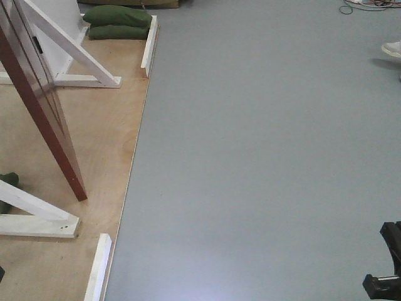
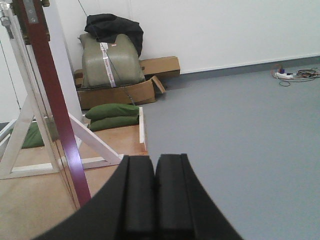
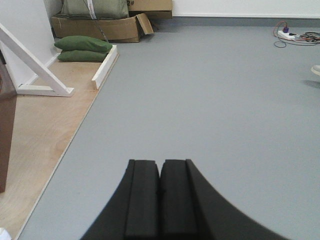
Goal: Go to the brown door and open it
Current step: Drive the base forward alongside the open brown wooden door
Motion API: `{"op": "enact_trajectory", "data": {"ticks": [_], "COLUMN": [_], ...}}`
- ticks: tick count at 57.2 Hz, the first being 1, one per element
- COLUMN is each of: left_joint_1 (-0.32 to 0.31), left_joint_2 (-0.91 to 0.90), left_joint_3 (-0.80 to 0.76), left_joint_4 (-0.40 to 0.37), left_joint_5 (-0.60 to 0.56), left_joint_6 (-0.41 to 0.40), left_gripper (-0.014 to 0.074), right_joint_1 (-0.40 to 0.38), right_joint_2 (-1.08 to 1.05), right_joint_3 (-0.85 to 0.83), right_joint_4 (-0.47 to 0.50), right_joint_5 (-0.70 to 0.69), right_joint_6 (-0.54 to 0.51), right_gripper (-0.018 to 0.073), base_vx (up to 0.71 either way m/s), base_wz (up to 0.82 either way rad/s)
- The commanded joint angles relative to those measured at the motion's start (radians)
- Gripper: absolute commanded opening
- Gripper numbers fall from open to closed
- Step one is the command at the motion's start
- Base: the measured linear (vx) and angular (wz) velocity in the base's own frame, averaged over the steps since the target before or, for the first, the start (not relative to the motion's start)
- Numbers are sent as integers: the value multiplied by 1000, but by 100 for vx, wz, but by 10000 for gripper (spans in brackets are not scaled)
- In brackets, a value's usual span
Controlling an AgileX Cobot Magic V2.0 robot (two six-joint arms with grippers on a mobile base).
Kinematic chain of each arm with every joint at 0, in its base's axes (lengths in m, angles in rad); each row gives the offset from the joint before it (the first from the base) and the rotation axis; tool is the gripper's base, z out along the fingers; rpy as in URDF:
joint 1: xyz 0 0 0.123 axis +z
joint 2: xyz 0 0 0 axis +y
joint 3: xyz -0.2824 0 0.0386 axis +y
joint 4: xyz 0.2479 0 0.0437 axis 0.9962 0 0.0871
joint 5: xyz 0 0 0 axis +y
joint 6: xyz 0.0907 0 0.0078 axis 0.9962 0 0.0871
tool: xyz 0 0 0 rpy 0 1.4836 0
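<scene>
The brown door stands edge-on at the far left of the front view, a thin maroon slab rising from the plywood platform. Just right of the door, a white brace slants down to the platform. Beyond the door, green sandbags lie stacked. Right of the door spreads the grey floor. Apart from the door, the left gripper and right gripper each press their fingers flat together, gripping nothing.

Grey floor spreads ahead and right of the left pincer; ahead-left lies a plywood platform bearing green sandbags and white braces; cardboard boxes beyond.
</scene>
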Motion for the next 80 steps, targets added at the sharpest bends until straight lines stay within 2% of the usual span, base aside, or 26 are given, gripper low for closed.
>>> {"op": "enact_trajectory", "data": {"ticks": [1,80], "left_joint_1": [0,0], "left_joint_2": [-13,-13], "left_joint_3": [-23,-23], "left_joint_4": [-4,-4], "left_joint_5": [-93,-93], "left_joint_6": [-7,-7], "left_gripper": [-3,-3], "right_joint_1": [1,1], "right_joint_2": [-6,-6], "right_joint_3": [3,3], "right_joint_4": [-4,-4], "right_joint_5": [-77,-80], "right_joint_6": [-9,-9], "right_gripper": [0,0], "base_vx": [33,33], "base_wz": [5,2]}}
